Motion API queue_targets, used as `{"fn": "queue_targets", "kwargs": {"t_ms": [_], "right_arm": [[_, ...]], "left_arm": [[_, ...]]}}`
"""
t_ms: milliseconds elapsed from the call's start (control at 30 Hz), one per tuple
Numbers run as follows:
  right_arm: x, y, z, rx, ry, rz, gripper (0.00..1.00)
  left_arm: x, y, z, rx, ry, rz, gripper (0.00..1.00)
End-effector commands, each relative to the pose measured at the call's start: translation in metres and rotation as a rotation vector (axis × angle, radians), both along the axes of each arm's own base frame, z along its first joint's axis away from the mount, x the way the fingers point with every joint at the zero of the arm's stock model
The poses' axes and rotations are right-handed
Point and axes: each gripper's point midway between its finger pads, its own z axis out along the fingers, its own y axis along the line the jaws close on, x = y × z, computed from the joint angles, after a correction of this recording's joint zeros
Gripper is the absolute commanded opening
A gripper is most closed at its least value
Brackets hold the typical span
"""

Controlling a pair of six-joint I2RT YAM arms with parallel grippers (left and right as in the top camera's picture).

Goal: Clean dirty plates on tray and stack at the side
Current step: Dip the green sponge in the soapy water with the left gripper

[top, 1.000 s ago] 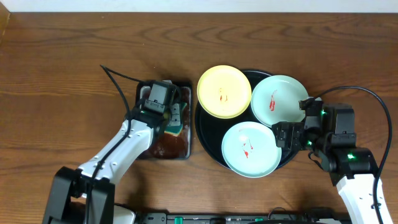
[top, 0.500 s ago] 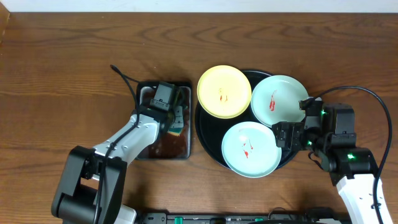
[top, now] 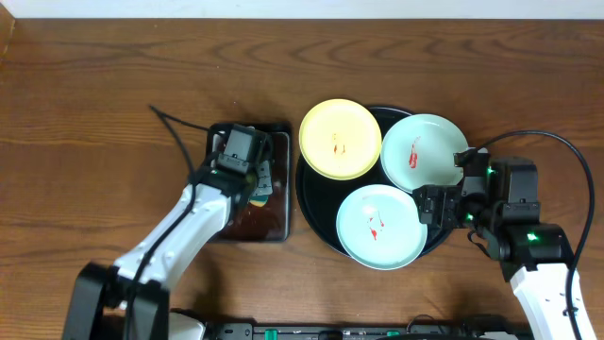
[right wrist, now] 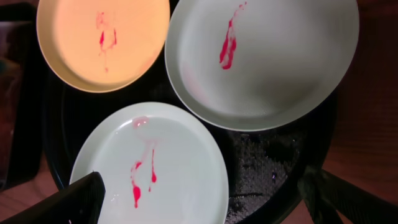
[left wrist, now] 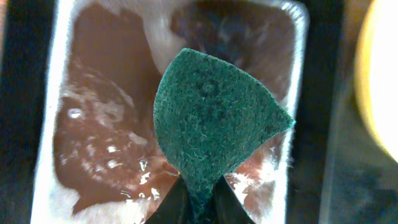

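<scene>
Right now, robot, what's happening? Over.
Left gripper shut on sponge, over pan. Right gripper open by tray. Three plates on tray, all smeared. Nothing blocking.

Looking down now on a dark brown wooden desk (top: 85,113), and it fills nearly the whole overhead view, its grain running in long streaks from side to side. Along the far edge there's a thin pale strip (top: 302,8); wall or floor, can't tell which. At the upper left corner, a sliver of lighter tan surface (top: 4,42) sits just beside the desk. Soft, even light, with a mild sheen on the wood. The right wrist view catches the same wood, warm and reddish, at its right edge.
</scene>
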Motion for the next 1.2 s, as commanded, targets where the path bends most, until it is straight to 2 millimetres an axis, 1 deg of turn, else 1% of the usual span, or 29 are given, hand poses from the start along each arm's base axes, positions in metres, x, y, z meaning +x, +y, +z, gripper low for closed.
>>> {"fn": "queue_targets", "kwargs": {"t_ms": [0,267,433,500,633,700,733,767,900,933,1000,1067,1167], "right_arm": [[0.003,0.002,-0.004,0.002,0.030,-0.002,0.99],[0.004,0.002,-0.040,-0.011,0.170,0.004,0.99],[0.007,0.004,-0.062,-0.007,0.236,0.009,0.99],[0.008,0.008,-0.069,0.011,0.259,0.019,0.97],[0.007,0.009,-0.090,0.014,0.326,0.021,0.78],[0.005,0.009,-0.100,0.015,0.363,0.021,0.70],[0.005,0.009,-0.105,0.014,0.378,0.021,0.67],[0.004,0.010,-0.110,0.016,0.396,0.022,0.62],[0.002,0.014,-0.120,0.040,0.429,0.032,0.47],[0.003,0.015,-0.122,0.046,0.432,0.034,0.41],[0.004,0.016,-0.123,0.049,0.432,0.035,0.24],[0.004,0.016,-0.123,0.048,0.429,0.035,0.20],[0.005,0.016,-0.123,0.048,0.425,0.035,0.13]], "left_arm": [[-0.003,0.002,0.009,-0.037,-0.012,0.062,0.07],[-0.008,0.001,-0.008,-0.036,0.049,0.068,0.07],[-0.009,-0.003,-0.009,-0.056,0.056,0.059,0.07],[-0.010,-0.004,-0.009,-0.064,0.060,0.055,0.07],[-0.010,-0.005,-0.009,-0.065,0.062,0.055,0.07],[-0.011,-0.004,-0.009,-0.063,0.066,0.055,0.06],[-0.012,-0.004,-0.010,-0.061,0.069,0.055,0.07],[-0.012,-0.004,-0.010,-0.061,0.071,0.055,0.08],[-0.013,-0.003,-0.010,-0.060,0.074,0.055,0.08],[-0.013,-0.003,-0.010,-0.060,0.075,0.055,0.07],[-0.012,-0.004,-0.010,-0.060,0.073,0.055,0.07],[-0.010,-0.004,-0.009,-0.065,0.060,0.055,0.07],[0.001,-0.002,-0.002,-0.083,0.015,0.071,0.07]]}}
